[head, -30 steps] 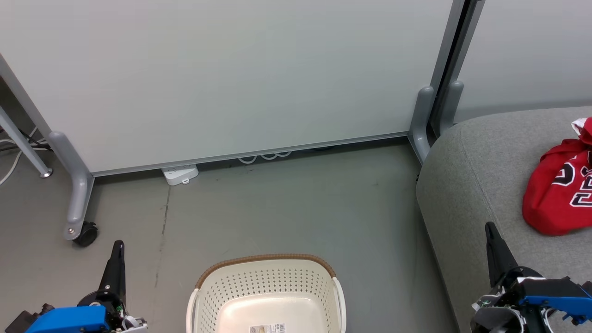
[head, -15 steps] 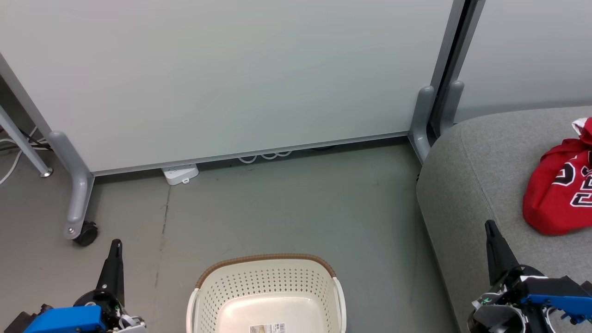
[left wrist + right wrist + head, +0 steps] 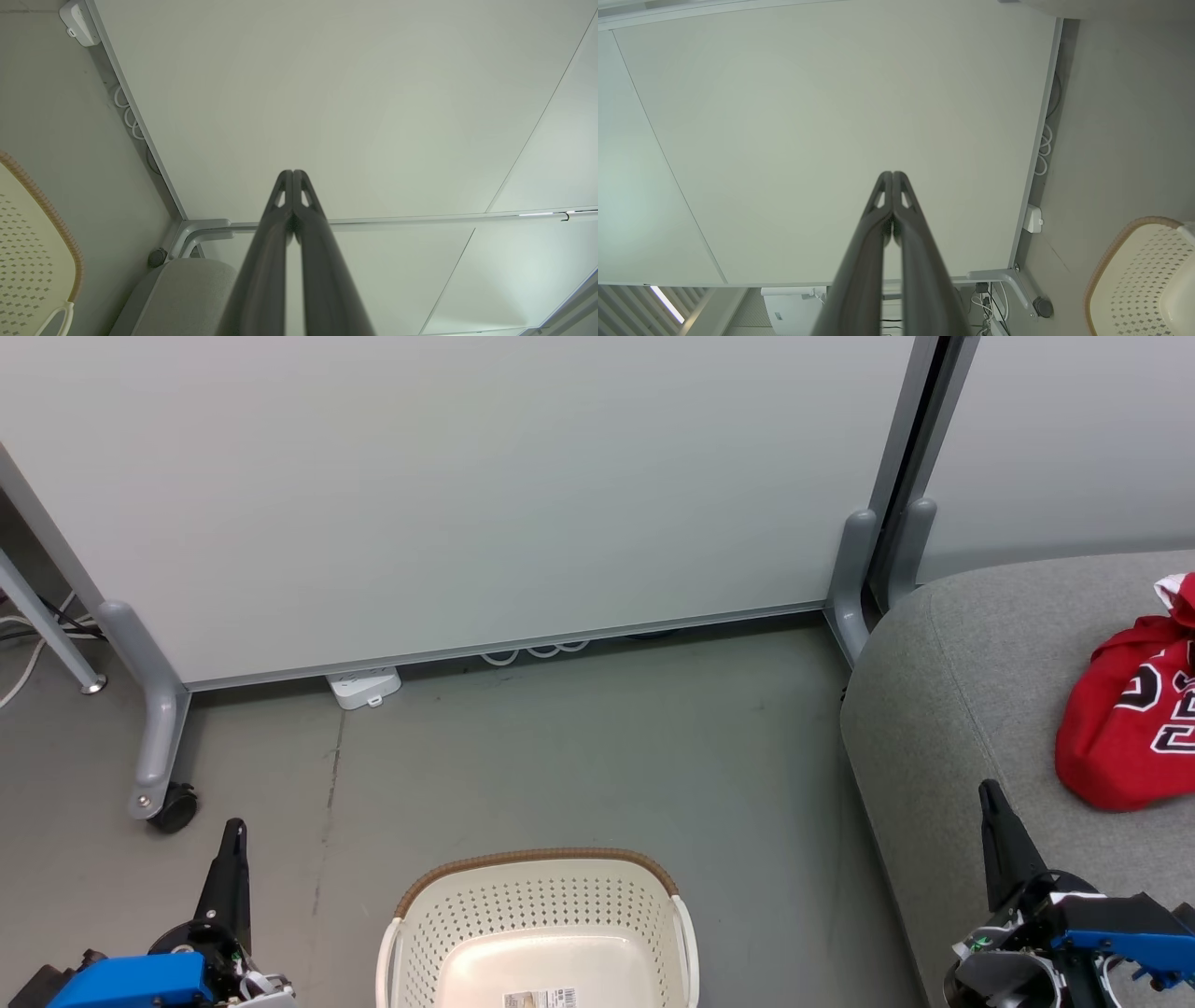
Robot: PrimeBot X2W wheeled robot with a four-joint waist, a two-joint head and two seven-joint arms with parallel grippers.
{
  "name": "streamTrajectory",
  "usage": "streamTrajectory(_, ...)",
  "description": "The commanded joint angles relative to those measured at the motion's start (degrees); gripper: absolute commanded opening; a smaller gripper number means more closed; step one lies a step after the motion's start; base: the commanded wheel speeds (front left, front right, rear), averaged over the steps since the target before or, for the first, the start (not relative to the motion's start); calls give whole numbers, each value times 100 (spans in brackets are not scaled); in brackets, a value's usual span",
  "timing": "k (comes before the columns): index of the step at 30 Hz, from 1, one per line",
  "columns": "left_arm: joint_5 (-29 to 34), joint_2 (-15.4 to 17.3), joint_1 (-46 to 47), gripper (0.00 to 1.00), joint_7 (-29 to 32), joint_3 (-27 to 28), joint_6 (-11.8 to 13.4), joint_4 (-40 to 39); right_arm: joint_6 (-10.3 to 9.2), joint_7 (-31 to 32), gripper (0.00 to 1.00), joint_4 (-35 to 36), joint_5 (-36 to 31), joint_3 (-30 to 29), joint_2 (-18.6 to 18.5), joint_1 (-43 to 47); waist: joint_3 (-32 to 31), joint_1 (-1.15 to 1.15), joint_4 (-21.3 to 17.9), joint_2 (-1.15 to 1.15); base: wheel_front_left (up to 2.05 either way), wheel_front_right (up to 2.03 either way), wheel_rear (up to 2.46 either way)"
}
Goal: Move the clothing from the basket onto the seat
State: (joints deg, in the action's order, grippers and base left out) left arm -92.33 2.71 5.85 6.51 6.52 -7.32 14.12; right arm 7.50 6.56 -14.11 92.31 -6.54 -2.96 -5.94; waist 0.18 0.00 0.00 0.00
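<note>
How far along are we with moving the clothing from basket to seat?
Done: the red clothing lies on the seat; the visible part of the basket holds no garment. In hand: nothing; the left gripper and right gripper are shut, empty. Left: the basket's near end is cut off, so check it.

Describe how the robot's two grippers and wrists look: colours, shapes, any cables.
The left gripper and right gripper look alike. Each has two long, slim, dark grey fingers tapering to a narrow tip, with small triangular cut-outs near the end. Behind each sits a round black base, a bright blue housing and thin wires. No lettering can be made out.
</note>
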Motion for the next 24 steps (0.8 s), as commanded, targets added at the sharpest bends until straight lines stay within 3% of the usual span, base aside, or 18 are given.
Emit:
streamTrajectory(1,-16,32,70,0,26,17,-38,-15,-2,17,0,21,18,-6,19,-55,0,0,0,0,0,0,0)
streamTrajectory(24,-17,32,70,0,25,16,-38,-15,-2,16,0,20,19,-5,18,-54,0,0,0,0,0,0,0)
